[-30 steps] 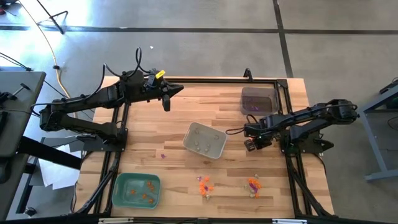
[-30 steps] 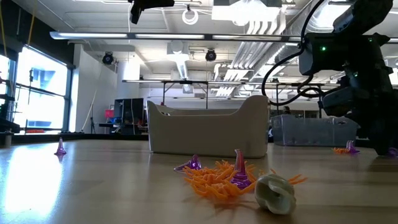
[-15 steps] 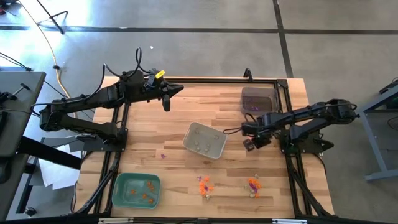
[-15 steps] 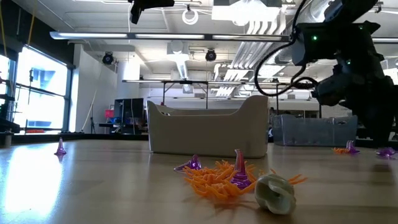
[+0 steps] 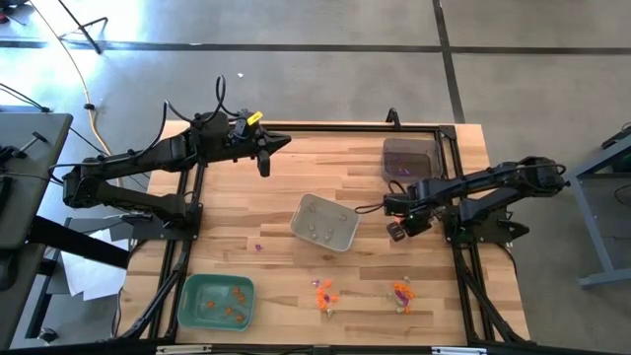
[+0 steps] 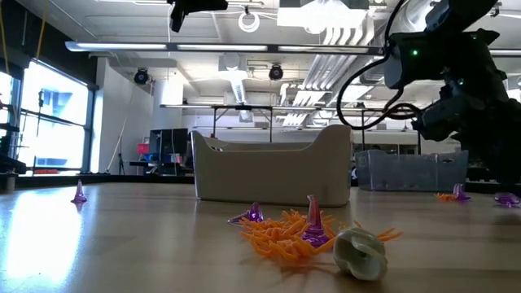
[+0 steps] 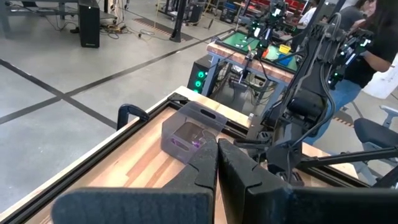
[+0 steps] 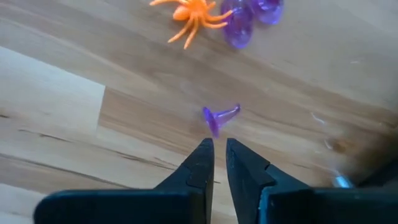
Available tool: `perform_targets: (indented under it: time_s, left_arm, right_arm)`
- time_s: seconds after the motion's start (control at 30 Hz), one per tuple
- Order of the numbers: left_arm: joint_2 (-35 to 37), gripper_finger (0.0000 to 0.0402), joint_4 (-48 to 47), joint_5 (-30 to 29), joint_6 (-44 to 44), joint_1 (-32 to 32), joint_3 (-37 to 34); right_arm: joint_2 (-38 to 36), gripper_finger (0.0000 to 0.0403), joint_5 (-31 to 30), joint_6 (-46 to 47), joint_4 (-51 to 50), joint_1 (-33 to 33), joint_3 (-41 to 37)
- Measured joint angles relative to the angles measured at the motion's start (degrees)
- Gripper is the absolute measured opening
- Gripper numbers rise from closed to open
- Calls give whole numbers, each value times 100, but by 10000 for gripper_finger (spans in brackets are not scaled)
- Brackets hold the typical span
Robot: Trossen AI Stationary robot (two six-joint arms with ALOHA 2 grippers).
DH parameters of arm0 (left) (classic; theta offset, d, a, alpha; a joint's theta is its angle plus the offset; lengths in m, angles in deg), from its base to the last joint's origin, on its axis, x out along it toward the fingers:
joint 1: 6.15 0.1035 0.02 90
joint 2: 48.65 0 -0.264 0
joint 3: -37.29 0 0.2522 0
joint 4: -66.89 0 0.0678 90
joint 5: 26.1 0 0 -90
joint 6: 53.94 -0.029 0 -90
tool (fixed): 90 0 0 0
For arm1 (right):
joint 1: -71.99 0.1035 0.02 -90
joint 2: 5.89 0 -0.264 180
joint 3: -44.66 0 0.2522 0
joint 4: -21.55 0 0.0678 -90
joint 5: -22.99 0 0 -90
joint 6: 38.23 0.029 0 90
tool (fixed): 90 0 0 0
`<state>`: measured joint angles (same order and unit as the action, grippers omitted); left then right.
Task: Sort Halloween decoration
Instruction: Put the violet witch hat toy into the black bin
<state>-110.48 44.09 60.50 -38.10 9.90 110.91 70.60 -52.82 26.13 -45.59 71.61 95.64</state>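
The right gripper (image 8: 214, 152) had risen a little off the table and squeezed its fingers almost together with nothing in them, so the purple hat (image 8: 219, 117) lay unpicked just past its tips, while the left gripper (image 7: 216, 163) waited pressed together.

Green tray (image 5: 217, 301) trinkets too small

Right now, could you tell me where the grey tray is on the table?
In the high view the grey tray lies near the table's middle, tilted, with the right gripper just to its right and orange trinkets below it.
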Motion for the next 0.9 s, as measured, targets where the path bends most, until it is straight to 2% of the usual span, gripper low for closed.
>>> perform_targets:
  time_s: [0.17, 0.5, 0.67, 0.9]
  left_arm:
    - [0, 0, 0, 0, 0, 4, 0]
    - [0, 0, -2, -9, 0, 4, 0]
    - [0, 0, 0, -31, 0, 4, 0]
    - [0, 0, 4, -70, 0, 4, 0]
  right_arm:
    - [-4, 40, 235, 12, 487, 0, -210]
    - [-24, 82, 291, 449, 1166, -4, -754]
    - [-8, 97, 268, 391, 1070, 0, -618]
    - [-4, 101, -79, 317, 958, -2, -387]
